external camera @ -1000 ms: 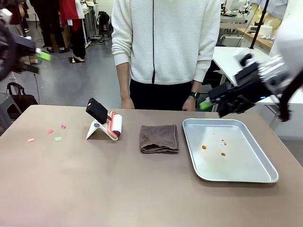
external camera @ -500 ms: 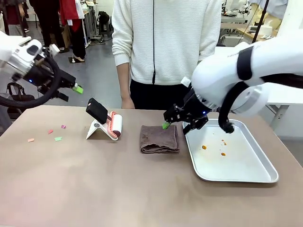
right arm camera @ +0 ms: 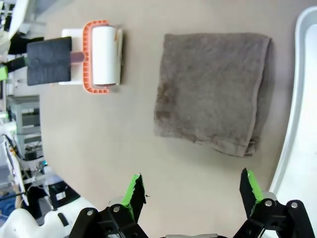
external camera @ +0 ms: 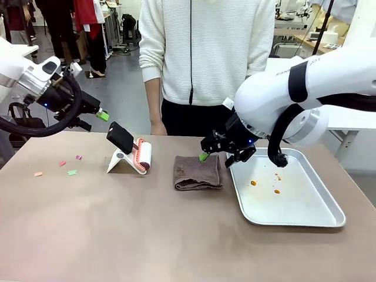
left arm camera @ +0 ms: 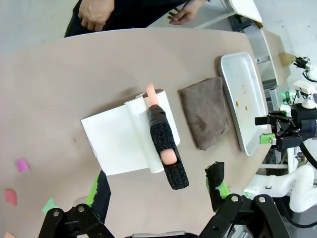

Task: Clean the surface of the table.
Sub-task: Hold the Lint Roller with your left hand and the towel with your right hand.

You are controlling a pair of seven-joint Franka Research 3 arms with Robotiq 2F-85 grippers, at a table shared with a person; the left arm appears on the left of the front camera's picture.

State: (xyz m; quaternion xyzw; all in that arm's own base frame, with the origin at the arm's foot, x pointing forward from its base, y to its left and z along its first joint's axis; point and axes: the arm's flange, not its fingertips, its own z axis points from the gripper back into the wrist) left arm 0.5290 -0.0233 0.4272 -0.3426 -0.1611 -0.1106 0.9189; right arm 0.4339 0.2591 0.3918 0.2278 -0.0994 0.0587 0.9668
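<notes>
Front view: the surface (external camera: 147, 235) is a wide, smooth, matte brownish-grey top filling the lower picture, with a person at its far edge. It carries one lint roller (external camera: 141, 155) on a white stand, one folded brown cloth (external camera: 198, 172), one metal tray (external camera: 299, 205) with orange specks, and four paper scraps (external camera: 71, 172) at the left. The left hand (external camera: 94, 120) hangs released above the far left. The right hand (external camera: 207, 153), also released, is well above the table near the cloth.

Left wrist view: one roller, one cloth and one tray lie on the surface, with the fingers spread wide above the roller.

Right wrist view: the fingers are spread wide just short of the cloth.
</notes>
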